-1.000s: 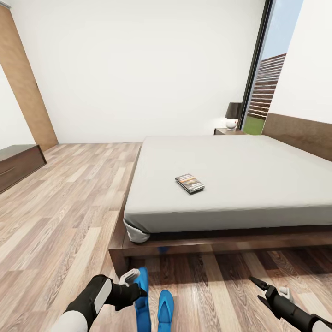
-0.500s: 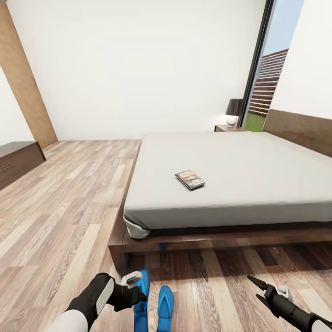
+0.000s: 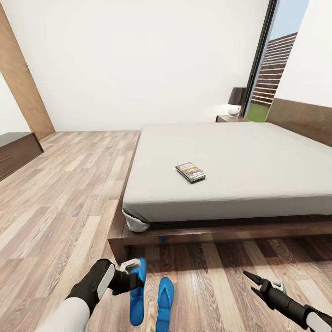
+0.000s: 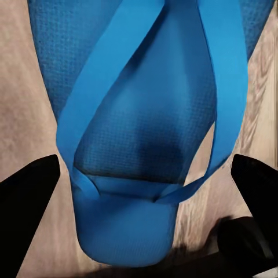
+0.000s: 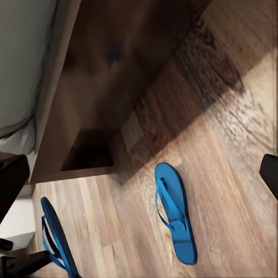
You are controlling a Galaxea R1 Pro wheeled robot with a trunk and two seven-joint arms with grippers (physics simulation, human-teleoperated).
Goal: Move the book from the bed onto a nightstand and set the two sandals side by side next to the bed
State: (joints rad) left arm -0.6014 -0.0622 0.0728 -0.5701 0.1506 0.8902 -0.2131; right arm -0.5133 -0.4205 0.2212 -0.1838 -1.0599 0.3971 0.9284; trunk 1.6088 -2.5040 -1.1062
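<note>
Wood floor [image 3: 60,193] beside bed [image 3: 230,161]: left gripper [image 3: 134,273] fingers clamp one sandal [image 3: 137,295], other sandal [image 3: 165,302] just beside; right gripper [image 3: 252,282] fingers wide.

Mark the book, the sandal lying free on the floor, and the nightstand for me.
book [image 3: 190,172]: head view, middle of its cover, on the mattress.
free sandal [image 3: 164,300]: head view, middle of its sole, on the floor.
nightstand [image 3: 226,119]: head view, bare part of its top beside the lamp.
</note>
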